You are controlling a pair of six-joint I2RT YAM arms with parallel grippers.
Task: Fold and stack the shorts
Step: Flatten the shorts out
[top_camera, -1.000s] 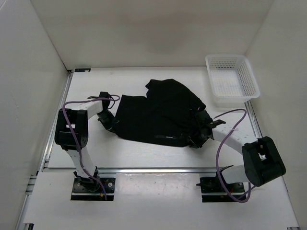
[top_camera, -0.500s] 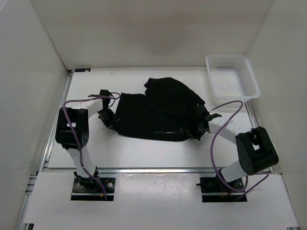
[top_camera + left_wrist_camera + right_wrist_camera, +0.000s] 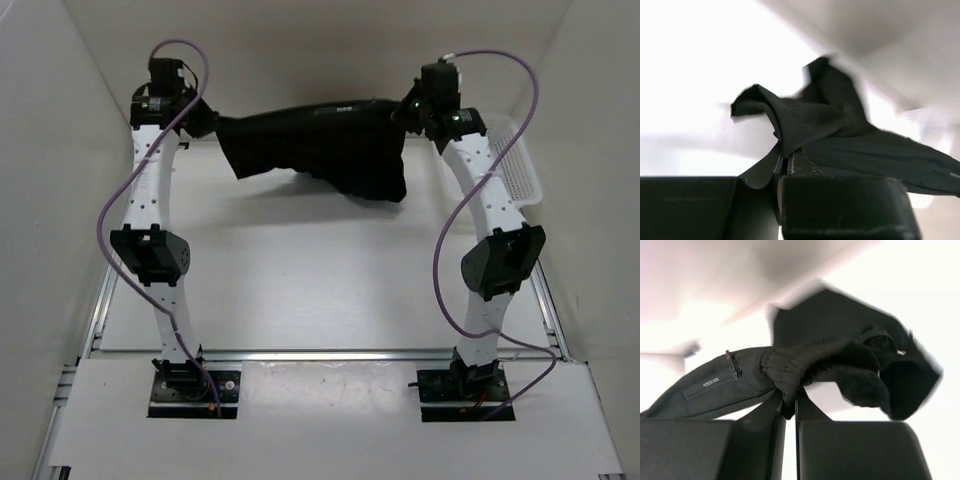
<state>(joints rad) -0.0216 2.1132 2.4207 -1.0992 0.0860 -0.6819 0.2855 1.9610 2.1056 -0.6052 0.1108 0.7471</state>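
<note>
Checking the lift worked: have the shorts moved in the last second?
Yes. The shorts rose off the table toward the far wall, now hanging between left pincer and right pincer, level with the white basket.

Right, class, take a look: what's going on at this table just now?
The black shorts are held up in the air above the far side of the table. The left gripper pinches one end and the right gripper the other, so the cloth hangs spread between them, not yet folded. A white basket sits at far right.
</note>
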